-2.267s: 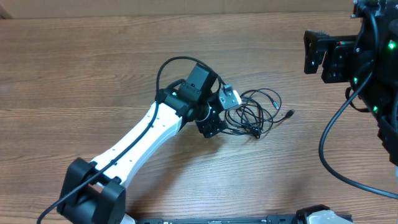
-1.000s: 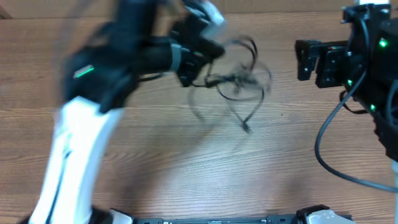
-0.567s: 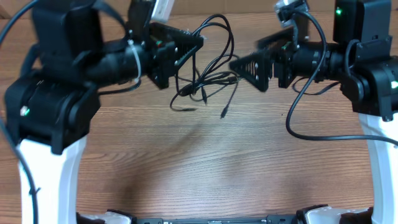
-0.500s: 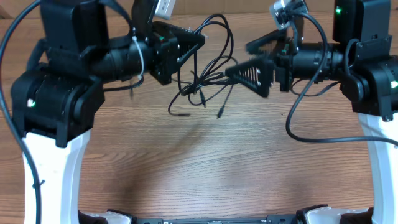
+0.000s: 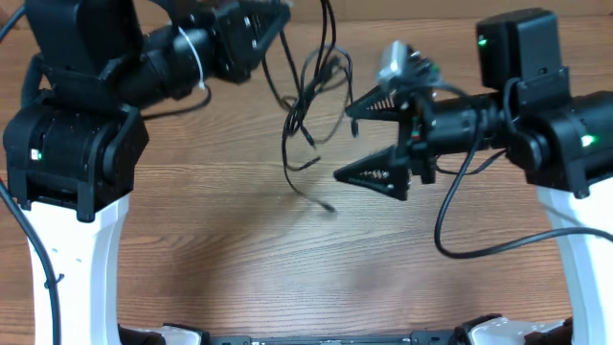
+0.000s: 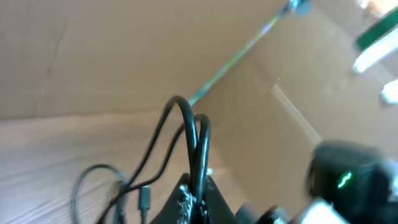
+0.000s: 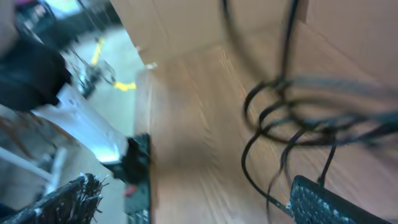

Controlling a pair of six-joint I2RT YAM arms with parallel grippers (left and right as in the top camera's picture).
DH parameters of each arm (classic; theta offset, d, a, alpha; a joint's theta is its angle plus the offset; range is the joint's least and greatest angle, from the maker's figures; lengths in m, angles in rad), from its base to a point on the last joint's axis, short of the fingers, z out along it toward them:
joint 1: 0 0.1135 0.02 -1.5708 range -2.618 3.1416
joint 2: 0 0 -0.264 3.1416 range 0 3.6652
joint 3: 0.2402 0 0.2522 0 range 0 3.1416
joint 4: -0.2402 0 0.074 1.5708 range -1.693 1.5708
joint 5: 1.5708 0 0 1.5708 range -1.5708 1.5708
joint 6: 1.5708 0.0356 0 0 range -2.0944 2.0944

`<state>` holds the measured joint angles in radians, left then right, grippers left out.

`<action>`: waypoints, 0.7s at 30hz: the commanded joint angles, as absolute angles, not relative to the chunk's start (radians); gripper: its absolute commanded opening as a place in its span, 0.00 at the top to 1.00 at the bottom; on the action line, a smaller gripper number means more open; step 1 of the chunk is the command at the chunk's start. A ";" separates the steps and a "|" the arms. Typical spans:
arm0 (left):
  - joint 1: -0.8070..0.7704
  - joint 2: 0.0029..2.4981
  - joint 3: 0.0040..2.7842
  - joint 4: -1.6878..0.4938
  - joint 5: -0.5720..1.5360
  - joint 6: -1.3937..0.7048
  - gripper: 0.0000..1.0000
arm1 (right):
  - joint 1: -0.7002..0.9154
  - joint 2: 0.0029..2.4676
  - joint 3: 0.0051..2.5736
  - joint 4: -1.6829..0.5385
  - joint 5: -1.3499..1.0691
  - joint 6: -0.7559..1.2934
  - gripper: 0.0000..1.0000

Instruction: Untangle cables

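Note:
The cables (image 5: pixel 308 96) hang as a tangle of thin black loops above the wooden table (image 5: pixel 239 259). One plug end (image 5: pixel 329 207) dangles lowest. My left gripper (image 5: pixel 273 21) is raised at the top edge and shut on the top strands. In the left wrist view the cables (image 6: pixel 188 124) arch up out of the closed fingers (image 6: pixel 214 202), with a plug (image 6: pixel 144 199) hanging at the left. My right gripper (image 5: pixel 343 144) is open just right of the tangle, nothing between its fingers. In the right wrist view the blurred cables (image 7: pixel 292 124) lie by the right finger (image 7: pixel 329 202).
The right arm's own thick black wire (image 5: pixel 455 225) loops over the table. A cardboard wall (image 6: pixel 124 50) stands behind the table. The left arm's white link (image 5: pixel 81 259) rises at the left, and a black bar (image 5: pixel 335 338) runs along the front edge.
My left gripper has carried the cables higher and toward the back, so they hang longer with one end dropped lower. My right gripper has moved left and forward, closer to the tangle, still open.

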<state>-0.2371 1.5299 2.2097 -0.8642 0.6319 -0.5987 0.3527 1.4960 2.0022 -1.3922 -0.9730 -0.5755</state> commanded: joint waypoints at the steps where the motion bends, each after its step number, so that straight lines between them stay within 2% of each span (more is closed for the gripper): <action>1: -0.222 1.510 2.216 -0.748 0.618 -0.894 0.96 | 0.397 1.495 1.989 -1.388 -0.872 -0.653 0.05; 4: -0.222 1.509 2.216 -0.743 0.621 -0.979 0.96 | 0.405 1.499 1.989 -1.386 -0.872 -0.653 0.06; 6: -0.222 1.510 2.215 -0.770 0.578 -0.904 0.96 | 0.405 1.499 1.989 -1.386 -0.871 -0.653 0.06; 8: -0.226 1.510 2.211 -0.854 0.362 -0.877 0.96 | 0.405 1.499 1.989 -1.382 -0.871 -0.653 0.07; 12: -0.257 1.521 2.206 -1.113 -0.212 -1.006 0.96 | 0.405 1.499 1.989 -1.363 -0.872 -0.652 0.10; 14: -0.277 1.524 2.207 -1.220 -0.365 -1.087 0.96 | 0.405 1.499 1.989 -1.357 -0.872 -0.652 0.11; 17: -0.317 1.499 2.209 -1.196 -0.249 -1.108 0.96 | 0.405 1.500 1.989 -1.354 -0.861 -0.653 0.10; 19: -0.347 1.483 2.209 -1.071 -0.152 -0.967 0.96 | 0.405 1.500 1.989 -1.352 -0.837 -0.653 0.10; 21: -0.387 1.481 2.208 -1.016 -0.217 -0.852 0.96 | 0.405 1.501 1.989 -1.353 -0.826 -0.652 0.10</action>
